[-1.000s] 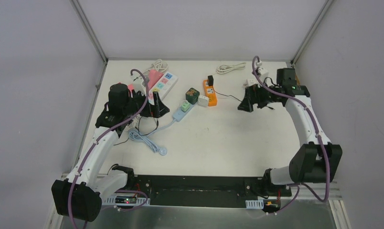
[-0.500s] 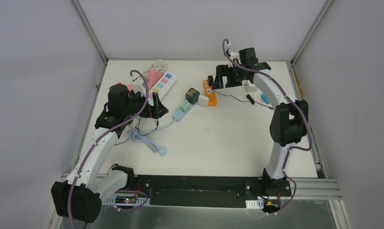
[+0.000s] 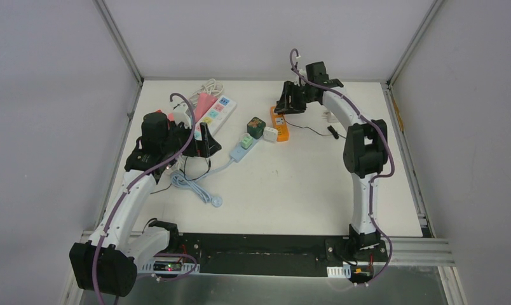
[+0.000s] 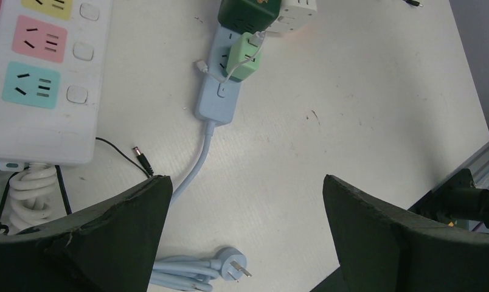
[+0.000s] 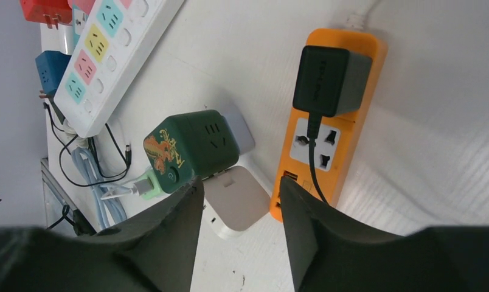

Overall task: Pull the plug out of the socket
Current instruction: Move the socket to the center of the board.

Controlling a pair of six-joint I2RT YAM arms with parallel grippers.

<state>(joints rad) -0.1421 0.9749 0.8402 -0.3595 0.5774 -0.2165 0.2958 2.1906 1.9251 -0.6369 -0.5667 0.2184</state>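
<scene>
Left gripper (image 4: 245, 182) over the left part of the table (image 3: 304, 190), fingers (image 4: 90, 237) spread wide, nothing between them. Under it a white multi-socket strip (image 4: 35, 79) with coloured outlets near the far-left corner, a loose black barrel jack (image 4: 142, 159) just beside it, and a pale blue power strip (image 4: 219, 91) with a light green plug (image 4: 245, 56) seated in it, its blue cord (image 4: 190, 170) running toward the near edge. Next right, dark green cube socket (image 5: 190, 149) and white cube adapter (image 5: 236, 198) touching. Then orange power strip (image 5: 345, 140), middle of the table toward the far edge, black plug (image 5: 330, 79) seated in its far-end outlet, cord trailing down over the strip. Right gripper (image 5: 241, 185) above the strip's far end, fingers (image 5: 303, 243) apart with a narrow gap, pinching nothing, clear of the plug.
</scene>
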